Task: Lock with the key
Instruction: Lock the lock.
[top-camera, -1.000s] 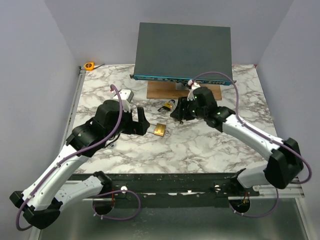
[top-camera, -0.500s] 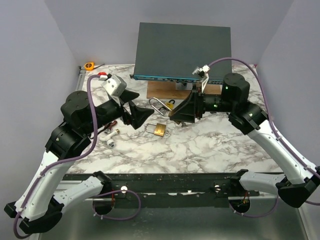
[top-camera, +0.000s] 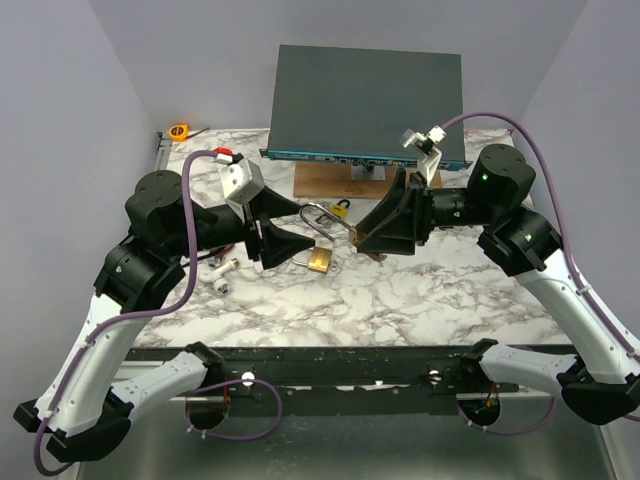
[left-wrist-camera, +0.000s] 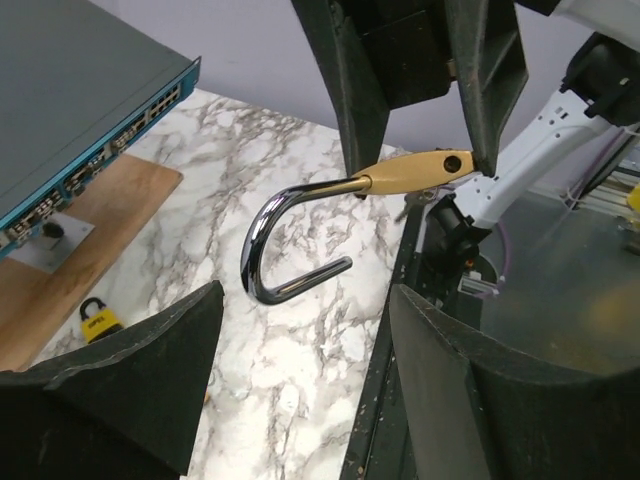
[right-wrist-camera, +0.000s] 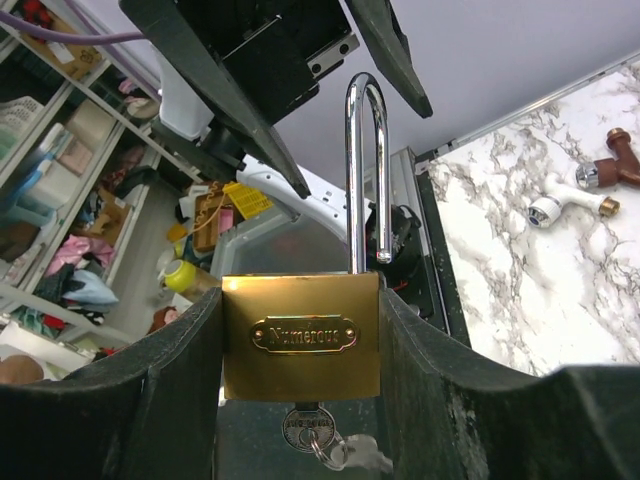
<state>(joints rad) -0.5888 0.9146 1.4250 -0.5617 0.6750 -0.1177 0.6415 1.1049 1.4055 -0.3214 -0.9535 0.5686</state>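
My right gripper (right-wrist-camera: 300, 320) is shut on a brass padlock (right-wrist-camera: 300, 335), gripping its body by both sides. Its chrome shackle (right-wrist-camera: 365, 170) stands open, pointing up toward the left gripper. The key (right-wrist-camera: 303, 432) sits in the keyhole underneath, with a ring hanging from it. In the left wrist view the same padlock (left-wrist-camera: 415, 170) shows edge-on, shackle (left-wrist-camera: 270, 250) toward me. The left gripper (left-wrist-camera: 305, 300) is open and holds nothing, a short way from the shackle tip. From above, the left gripper (top-camera: 293, 226) and the right gripper (top-camera: 365, 226) face each other above the table.
A second brass padlock (top-camera: 320, 262) lies on the marble table (top-camera: 420, 290) below the grippers. A small yellow-marked padlock (top-camera: 341, 208) sits near the wooden block (top-camera: 325, 182) under the dark network switch (top-camera: 365, 100). White and brown fittings (top-camera: 222, 275) lie at the left. An orange tape measure (top-camera: 179, 131) is far left.
Both arms rose off the table and turned to face each other. The right one carried the padlock up. The left jaws narrowed but remain open.
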